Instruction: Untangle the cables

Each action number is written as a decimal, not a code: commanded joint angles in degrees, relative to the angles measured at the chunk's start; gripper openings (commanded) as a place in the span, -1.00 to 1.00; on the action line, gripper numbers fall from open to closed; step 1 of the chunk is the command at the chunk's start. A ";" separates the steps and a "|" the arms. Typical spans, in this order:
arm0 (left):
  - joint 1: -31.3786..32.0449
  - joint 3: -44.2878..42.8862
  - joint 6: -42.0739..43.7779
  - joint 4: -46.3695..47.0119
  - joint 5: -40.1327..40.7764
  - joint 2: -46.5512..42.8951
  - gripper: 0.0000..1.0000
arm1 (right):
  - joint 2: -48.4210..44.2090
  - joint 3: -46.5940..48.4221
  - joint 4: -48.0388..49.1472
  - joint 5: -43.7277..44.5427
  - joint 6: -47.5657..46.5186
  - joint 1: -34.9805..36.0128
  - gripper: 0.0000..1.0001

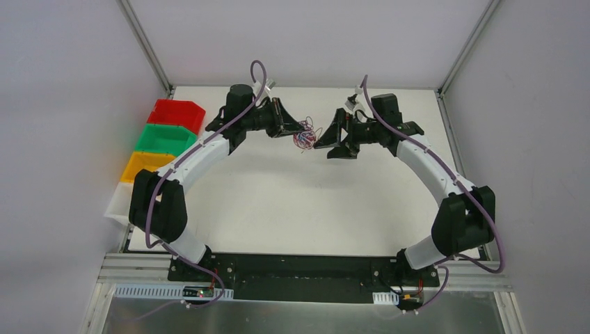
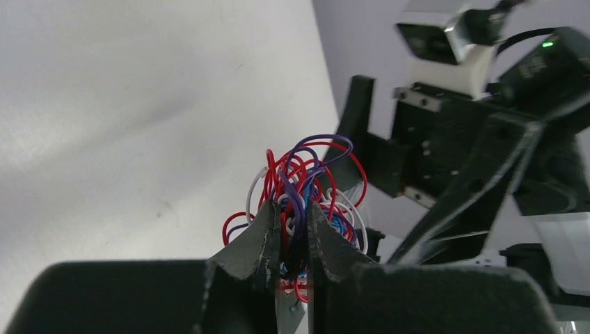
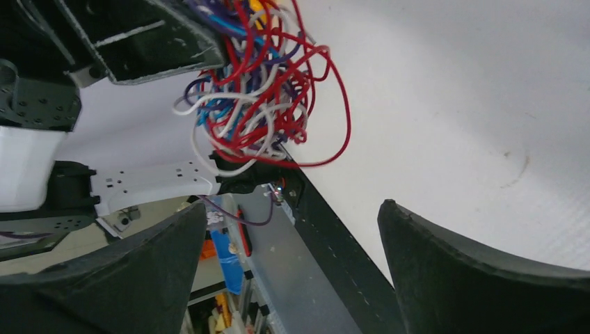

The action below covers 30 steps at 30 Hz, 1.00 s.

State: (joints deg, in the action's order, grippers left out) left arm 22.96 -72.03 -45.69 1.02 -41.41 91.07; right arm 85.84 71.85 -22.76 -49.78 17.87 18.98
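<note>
no text, label, brand or number can be read in any view.

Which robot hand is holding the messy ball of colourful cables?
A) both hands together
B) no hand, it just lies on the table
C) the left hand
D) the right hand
C: the left hand is pinched shut on the tangle of cables, lifting it off the table, while the right hand stands wide open with nothing between its fingers.
</note>
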 commanded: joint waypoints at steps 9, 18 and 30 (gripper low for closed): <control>1.10 4.00 -19.59 30.77 -6.24 0.37 -1.00 | 5.11 5.72 13.94 -3.88 9.22 2.74 0.68; -0.09 6.84 -20.68 28.39 -12.14 -1.89 -1.00 | 2.91 5.82 14.17 -4.54 5.52 1.47 -1.00; -11.80 5.95 -1.22 5.37 -16.51 -9.74 -0.88 | -6.44 -0.43 -2.31 -3.63 -12.55 -5.60 -1.00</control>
State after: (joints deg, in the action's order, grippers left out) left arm 17.12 -64.77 -58.65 16.43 -57.08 86.91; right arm 83.74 71.33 -15.29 -55.24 14.94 17.76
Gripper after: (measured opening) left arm 0.130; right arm 0.042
